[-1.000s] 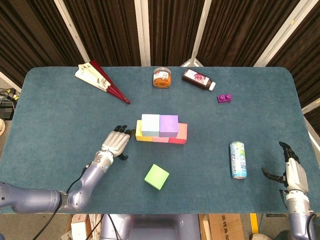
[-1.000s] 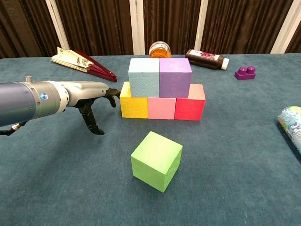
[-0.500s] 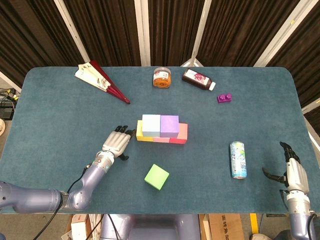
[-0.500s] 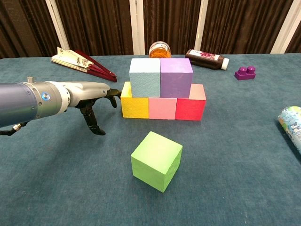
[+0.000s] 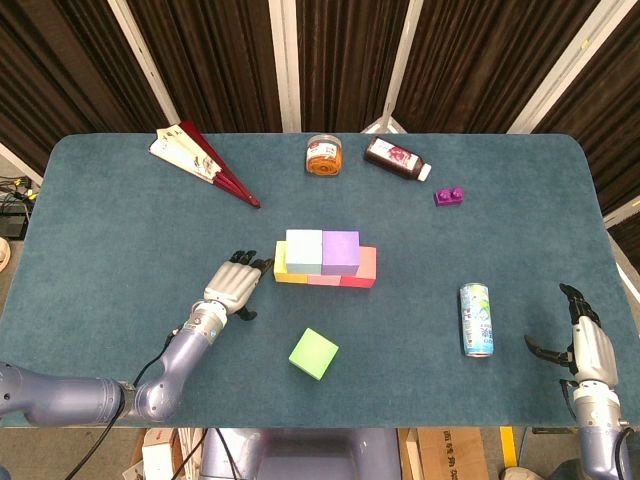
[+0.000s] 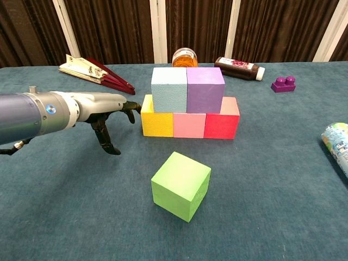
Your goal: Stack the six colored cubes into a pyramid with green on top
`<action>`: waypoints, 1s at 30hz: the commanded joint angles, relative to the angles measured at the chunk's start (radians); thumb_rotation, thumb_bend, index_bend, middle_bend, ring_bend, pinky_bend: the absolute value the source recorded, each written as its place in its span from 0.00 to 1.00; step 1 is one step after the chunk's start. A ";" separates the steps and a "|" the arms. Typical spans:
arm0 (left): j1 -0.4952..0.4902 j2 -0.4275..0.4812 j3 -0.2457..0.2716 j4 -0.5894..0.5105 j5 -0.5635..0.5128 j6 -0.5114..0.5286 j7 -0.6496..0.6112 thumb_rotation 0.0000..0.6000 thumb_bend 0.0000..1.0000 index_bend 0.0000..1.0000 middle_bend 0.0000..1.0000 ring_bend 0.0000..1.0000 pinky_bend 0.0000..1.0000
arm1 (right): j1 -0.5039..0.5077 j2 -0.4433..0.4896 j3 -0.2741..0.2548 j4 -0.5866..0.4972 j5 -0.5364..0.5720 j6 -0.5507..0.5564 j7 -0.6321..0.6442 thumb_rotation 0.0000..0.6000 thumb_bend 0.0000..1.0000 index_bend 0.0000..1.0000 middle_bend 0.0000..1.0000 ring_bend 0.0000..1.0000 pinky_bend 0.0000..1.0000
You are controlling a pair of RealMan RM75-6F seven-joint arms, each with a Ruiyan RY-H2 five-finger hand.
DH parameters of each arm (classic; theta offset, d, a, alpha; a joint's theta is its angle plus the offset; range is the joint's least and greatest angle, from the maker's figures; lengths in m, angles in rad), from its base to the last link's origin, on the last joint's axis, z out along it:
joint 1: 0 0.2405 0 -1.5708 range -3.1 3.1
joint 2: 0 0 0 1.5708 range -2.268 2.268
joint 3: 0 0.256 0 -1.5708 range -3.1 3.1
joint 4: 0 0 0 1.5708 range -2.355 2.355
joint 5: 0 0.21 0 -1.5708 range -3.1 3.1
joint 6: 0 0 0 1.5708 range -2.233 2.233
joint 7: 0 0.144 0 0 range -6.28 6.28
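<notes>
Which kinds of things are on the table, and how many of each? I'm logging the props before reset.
Cubes: 6: yellow, pink, red, light blue, purple, green
Folding fan: 1
Jar: 1
Bottle: 1
Purple toy brick: 1
Can: 1
Total: 11

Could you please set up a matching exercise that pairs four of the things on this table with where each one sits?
Things:
1. green cube
2. purple cube
3. yellow cube
4. can

Places:
A. left end of the bottom row, by the left hand
B. alone on the cloth, in front of the stack
C. lying on its side, near the right hand
D. second layer, right of the light blue cube

Pairs: 1-B, 2-D, 3-A, 4-C
</notes>
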 commanded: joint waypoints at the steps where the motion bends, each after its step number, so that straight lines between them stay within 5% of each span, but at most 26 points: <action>1: 0.009 0.019 0.005 -0.017 -0.006 0.028 0.013 1.00 0.27 0.10 0.16 0.00 0.00 | 0.000 0.000 0.000 0.000 -0.001 0.000 0.000 1.00 0.27 0.08 0.06 0.00 0.00; 8: 0.057 0.109 -0.007 -0.110 0.024 0.071 -0.042 1.00 0.27 0.10 0.14 0.00 0.00 | 0.002 0.005 -0.009 -0.003 -0.017 -0.006 -0.004 1.00 0.27 0.08 0.06 0.00 0.00; 14: 0.189 0.261 -0.016 -0.265 0.320 0.190 -0.247 1.00 0.27 0.10 0.11 0.00 0.00 | 0.007 0.013 -0.026 -0.008 -0.049 -0.017 -0.018 1.00 0.27 0.09 0.06 0.00 0.00; 18: 0.297 0.361 0.029 -0.330 0.542 0.300 -0.370 1.00 0.27 0.11 0.11 0.00 0.00 | 0.003 0.014 -0.036 -0.023 -0.081 0.000 -0.026 1.00 0.27 0.09 0.06 0.00 0.00; 30: 0.514 0.531 0.142 -0.197 0.866 0.453 -0.705 1.00 0.27 0.11 0.08 0.00 0.00 | -0.002 0.026 -0.058 -0.133 -0.140 0.082 -0.154 1.00 0.27 0.09 0.06 0.00 0.00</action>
